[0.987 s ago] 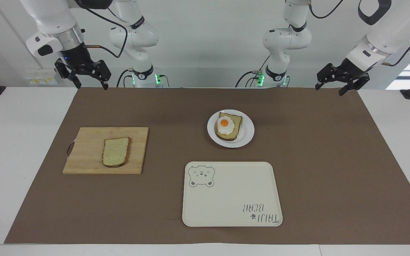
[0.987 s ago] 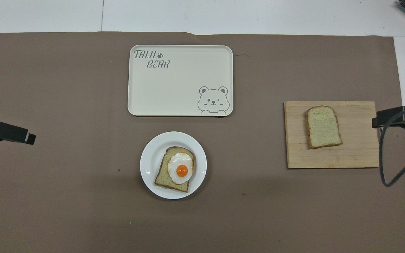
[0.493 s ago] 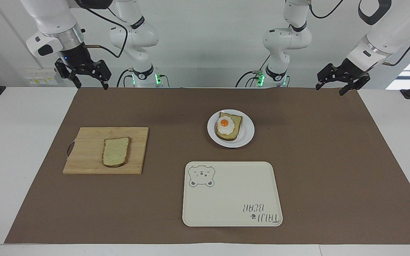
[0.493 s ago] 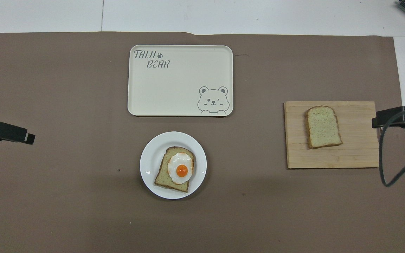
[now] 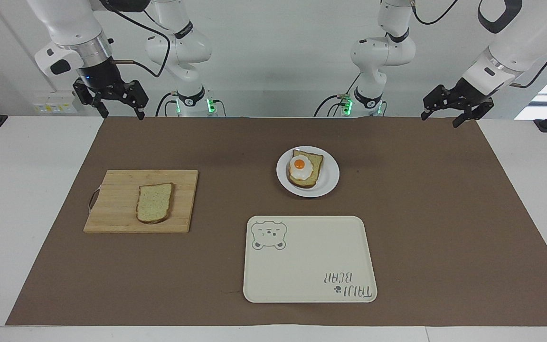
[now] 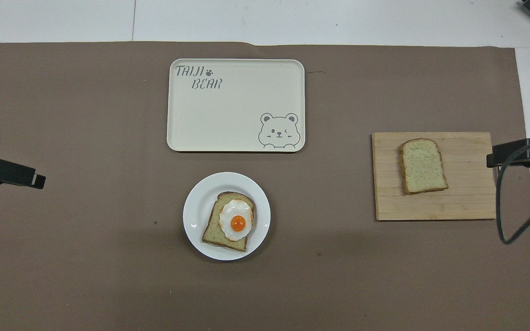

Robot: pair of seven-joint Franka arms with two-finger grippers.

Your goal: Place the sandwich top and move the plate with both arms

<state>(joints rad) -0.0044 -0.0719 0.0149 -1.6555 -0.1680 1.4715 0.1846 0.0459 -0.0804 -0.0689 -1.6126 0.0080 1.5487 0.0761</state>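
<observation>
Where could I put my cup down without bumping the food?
Bare brown mat lies between the plate and the left arm's end of the table. Another free patch lies between the cutting board and the table edge farthest from the robots. It is crowded where the plate nearly meets the tray.

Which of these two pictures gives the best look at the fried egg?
The overhead view: the fried egg is seen almost straight down, so its whole white outline and orange yolk show on the bread slice on the plate. In the facing view the fried egg is smaller and foreshortened, though not hidden.
</observation>
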